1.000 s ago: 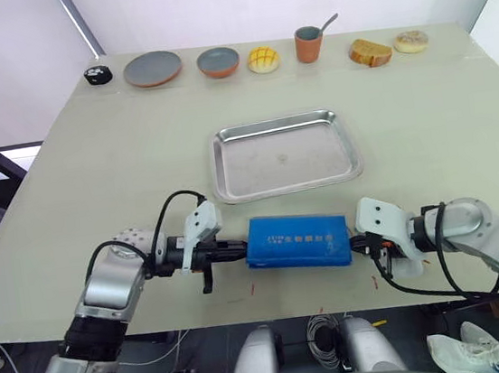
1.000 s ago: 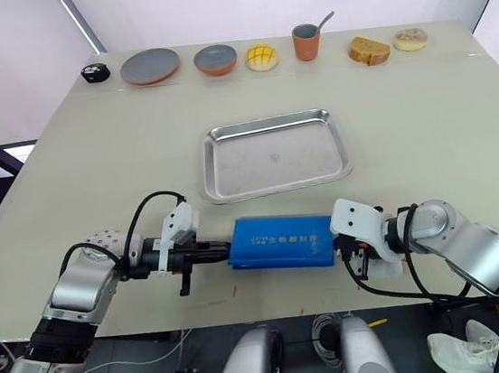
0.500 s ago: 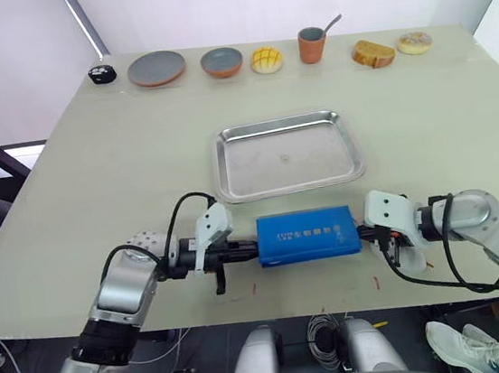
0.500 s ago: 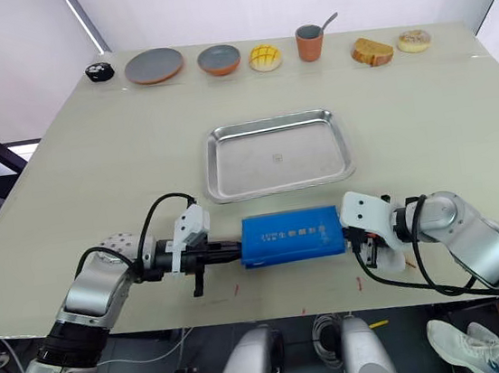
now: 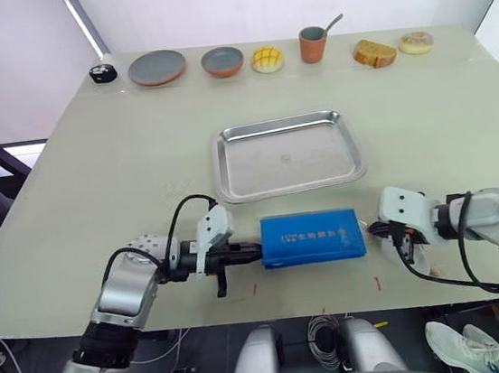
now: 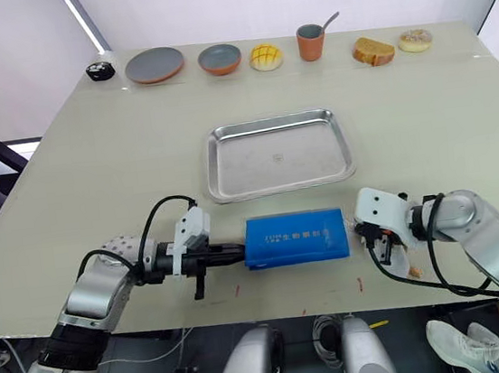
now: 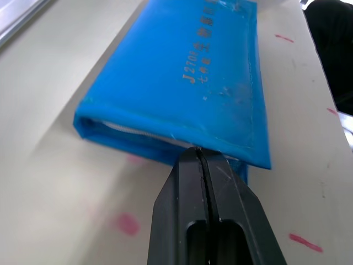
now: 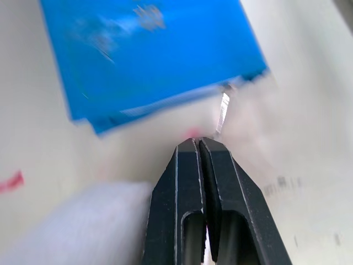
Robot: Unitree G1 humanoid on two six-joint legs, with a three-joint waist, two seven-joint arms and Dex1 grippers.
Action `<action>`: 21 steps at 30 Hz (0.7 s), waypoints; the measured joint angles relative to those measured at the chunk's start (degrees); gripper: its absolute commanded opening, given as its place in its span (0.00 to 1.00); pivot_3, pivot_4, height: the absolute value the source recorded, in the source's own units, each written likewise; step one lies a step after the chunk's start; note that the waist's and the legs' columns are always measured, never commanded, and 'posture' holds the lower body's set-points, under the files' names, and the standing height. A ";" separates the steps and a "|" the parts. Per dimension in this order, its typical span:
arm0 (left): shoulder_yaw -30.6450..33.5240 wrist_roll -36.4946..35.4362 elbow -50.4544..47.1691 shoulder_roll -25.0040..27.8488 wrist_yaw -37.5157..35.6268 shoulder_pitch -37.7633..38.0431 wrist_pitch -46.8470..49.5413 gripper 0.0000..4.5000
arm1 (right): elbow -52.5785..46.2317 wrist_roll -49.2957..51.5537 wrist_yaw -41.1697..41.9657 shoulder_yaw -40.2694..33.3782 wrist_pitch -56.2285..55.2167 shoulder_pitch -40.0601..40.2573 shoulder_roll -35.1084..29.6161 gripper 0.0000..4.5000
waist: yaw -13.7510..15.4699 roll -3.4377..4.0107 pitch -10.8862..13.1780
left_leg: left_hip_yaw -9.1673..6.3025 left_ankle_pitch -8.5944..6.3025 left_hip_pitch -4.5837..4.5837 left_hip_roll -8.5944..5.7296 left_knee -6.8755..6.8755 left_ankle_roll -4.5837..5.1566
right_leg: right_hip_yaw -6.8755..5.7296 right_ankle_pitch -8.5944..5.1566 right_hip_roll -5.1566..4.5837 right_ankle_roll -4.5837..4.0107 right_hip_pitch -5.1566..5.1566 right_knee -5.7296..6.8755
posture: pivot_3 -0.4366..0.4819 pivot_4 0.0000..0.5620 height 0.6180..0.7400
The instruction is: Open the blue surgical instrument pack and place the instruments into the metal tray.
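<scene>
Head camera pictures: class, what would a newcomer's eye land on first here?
The blue surgical instrument pack lies closed near the table's front edge, between the left gripper, shut at its end, and the shut right gripper. Behind it, the metal tray sits empty.

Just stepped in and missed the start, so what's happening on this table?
A two-armed robot is working on a flat bright-blue rectangular pouch, still closed, near the table's front edge. Its left gripper is shut at the pouch's left end; its right gripper is shut just off the right end. The shallow shiny steel tray behind the pouch holds no instruments.
</scene>
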 measured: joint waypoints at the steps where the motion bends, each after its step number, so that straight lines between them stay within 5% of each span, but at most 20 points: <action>1: 0.28 -0.31 0.00 -0.01 0.03 0.06 -0.09 0.00 | -0.09 0.24 0.04 -0.50 0.49 0.18 -0.14 0.03 | -0.01 0.00 0.00 | 0.00 0.00 0.00 0.00 0.00 0.00 | 0.00 0.00 0.00 0.00 0.00 0.00 | 0.48 0.27 1.00; 17: 12.00 -7.33 -0.11 1.89 -0.23 9.98 -3.10 0.00 | -5.34 10.15 4.06 -19.43 -7.04 13.99 3.27 0.03 | -0.68 0.05 0.03 | 0.05 -0.01 0.04 0.06 -0.02 0.00 | 0.03 0.00 0.02 0.00 0.00 0.03 | 0.48 0.27 1.00; 20: 13.41 -8.84 -0.70 2.43 -0.34 11.68 -3.10 0.00 | -5.99 14.38 6.41 -23.11 -8.12 15.60 4.19 0.22 | -0.64 0.05 0.05 | 0.01 -0.01 0.02 0.07 -0.05 0.00 | 0.01 0.00 0.02 0.00 -0.01 0.00 | 0.48 0.27 1.00; 21: 14.62 -9.84 -1.08 2.96 -0.67 13.18 -3.03 0.00 | -7.04 16.99 7.48 -25.57 -8.31 17.38 5.02 0.36 | -0.58 0.05 0.05 | 0.01 -0.01 0.02 0.08 -0.07 0.00 | 0.01 0.00 0.02 0.00 0.00 -0.03 | 0.48 0.27 1.00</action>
